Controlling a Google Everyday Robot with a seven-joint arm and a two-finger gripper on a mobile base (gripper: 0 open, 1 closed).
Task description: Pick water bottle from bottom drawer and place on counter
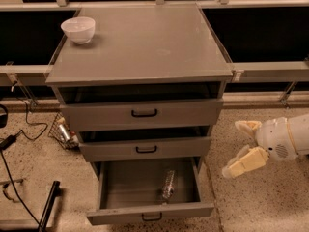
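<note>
The bottom drawer is pulled open. The water bottle lies on its side inside it, toward the right, clear and crinkled. The counter is the flat grey top of the cabinet. My gripper is to the right of the cabinet, level with the middle and bottom drawers, its cream fingers spread open and empty. It is outside the drawer, apart from the bottle.
A white bowl sits on the counter's back left corner. The top drawer and middle drawer stand slightly ajar. A wire basket and cables lie on the floor at left. A dark bar stands bottom left.
</note>
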